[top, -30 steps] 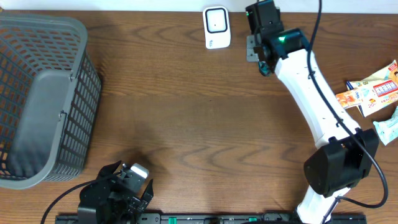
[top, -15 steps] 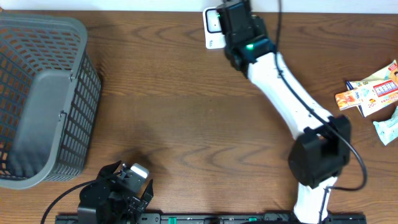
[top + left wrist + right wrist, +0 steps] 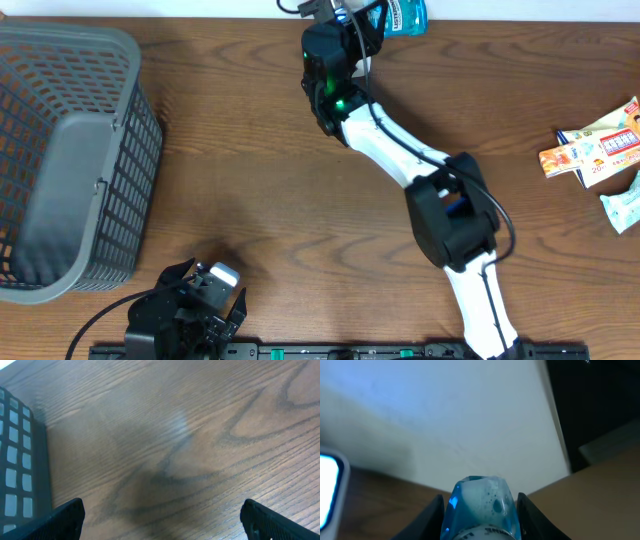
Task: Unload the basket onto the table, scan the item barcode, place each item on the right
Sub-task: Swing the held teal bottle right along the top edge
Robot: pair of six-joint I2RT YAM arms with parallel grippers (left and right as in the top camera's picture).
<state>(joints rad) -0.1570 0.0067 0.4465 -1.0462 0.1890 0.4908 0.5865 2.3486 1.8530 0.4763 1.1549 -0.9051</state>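
Moved: my right gripper (image 3: 480, 512) swung leftward.
Holding: blue bottle (image 3: 480, 495), clamped.
Other: my left gripper (image 3: 162, 519) spread wide, table (image 3: 200, 435) beneath.

A grey mesh basket (image 3: 130, 170) stands left, snack packets (image 3: 598, 148) lie far right

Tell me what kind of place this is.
Probably a mock shop checkout on a wooden table: a grey plastic mesh shopping basket, colourful printed snack packets, and a clear blue plastic bottle held up as if for scanning.
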